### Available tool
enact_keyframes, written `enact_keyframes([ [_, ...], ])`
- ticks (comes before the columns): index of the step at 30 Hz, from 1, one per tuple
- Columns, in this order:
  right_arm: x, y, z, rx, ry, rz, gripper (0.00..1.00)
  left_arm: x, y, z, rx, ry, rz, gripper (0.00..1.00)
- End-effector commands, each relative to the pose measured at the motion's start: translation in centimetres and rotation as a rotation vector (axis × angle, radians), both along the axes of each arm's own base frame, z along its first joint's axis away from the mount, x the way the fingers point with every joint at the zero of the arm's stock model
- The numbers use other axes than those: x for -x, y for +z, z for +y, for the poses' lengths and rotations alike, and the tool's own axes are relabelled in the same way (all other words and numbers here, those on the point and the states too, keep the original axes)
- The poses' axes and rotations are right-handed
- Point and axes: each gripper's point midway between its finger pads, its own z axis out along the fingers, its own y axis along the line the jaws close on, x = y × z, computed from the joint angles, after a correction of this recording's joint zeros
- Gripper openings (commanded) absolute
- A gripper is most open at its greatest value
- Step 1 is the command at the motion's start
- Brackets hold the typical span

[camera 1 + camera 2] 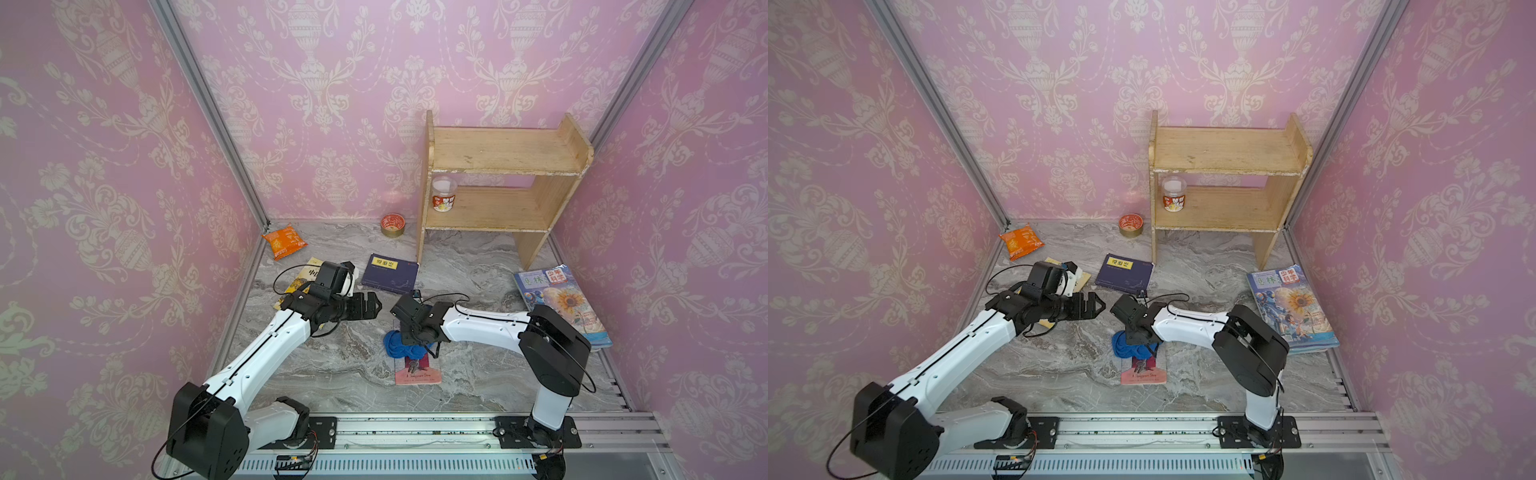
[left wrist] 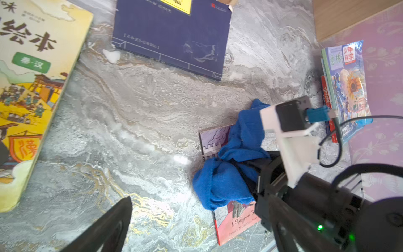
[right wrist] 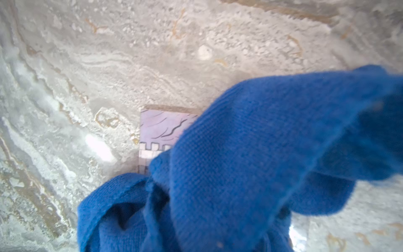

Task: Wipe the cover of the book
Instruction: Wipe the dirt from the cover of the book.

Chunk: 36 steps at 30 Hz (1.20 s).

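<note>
- Right jaws clamp the cloth [image 2: 224, 181]; the book [image 2: 237, 218] lies just beneath them, unheld on the worktop [image 2: 141, 131], so a stroke may drag it.
- Left jaws gape empty, well aside, steadying nothing.

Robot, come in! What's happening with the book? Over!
Left gripper open, empty. Right gripper shut on blue cloth. Cloth on Shakespeare book's cover. Nothing in the way.
</note>
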Motion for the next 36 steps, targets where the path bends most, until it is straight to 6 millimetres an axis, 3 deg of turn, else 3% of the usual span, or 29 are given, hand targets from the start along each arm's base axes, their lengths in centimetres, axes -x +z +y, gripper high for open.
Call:
enact_keyframes([
  [1, 0.9, -1.4, -3.8, 0.048, -0.076, 0.049, 0.0, 0.8, -1.2, 0.2, 0.017, -0.043, 0.058, 0.99],
  [5, 0.9, -0.9, -2.3, -0.002, -0.066, 0.045, 0.0, 0.7, -1.4, 0.5, 0.027, -0.028, 0.069, 0.99],
  [10, 0.2, -1.0, 4.1, -0.052, 0.01, 0.048, 0.0, 0.7, -1.4, 0.6, 0.03, -0.022, 0.064, 0.99],
  [12, 0.1, -1.4, 5.3, -0.06, 0.017, 0.059, 0.0, 0.7, -1.4, 0.7, 0.028, -0.021, 0.062, 0.99],
  [14, -0.1, -1.7, 4.9, -0.058, 0.0, 0.061, 0.0, 0.7, -1.4, 0.8, 0.022, -0.019, 0.057, 0.99],
  [17, 0.1, -1.4, 2.7, -0.056, -0.035, 0.054, 0.0, 0.7, -1.4, 0.9, 0.021, -0.016, 0.051, 0.99],
  [21, 1.0, -1.6, -2.0, -0.048, -0.086, 0.053, 0.0, 0.6, -1.5, 0.8, 0.029, -0.015, 0.061, 0.99],
  [26, 1.4, -2.1, -5.8, -0.034, -0.142, 0.068, 0.0, 0.7, -1.8, 0.5, 0.041, -0.023, 0.075, 0.99],
  [29, 1.5, -2.3, -4.8, -0.057, -0.127, 0.084, 0.0, 0.7, -1.8, 0.4, 0.047, -0.024, 0.077, 0.99],
  [34, 3.0, -2.8, 0.7, -0.038, -0.026, 0.099, 0.0, 0.7, -1.9, 0.4, 0.046, -0.025, 0.08, 0.99],
  [36, 3.6, -3.2, 1.7, -0.011, -0.005, 0.109, 0.0, 0.8, -1.9, 0.4, 0.045, -0.025, 0.081, 0.99],
])
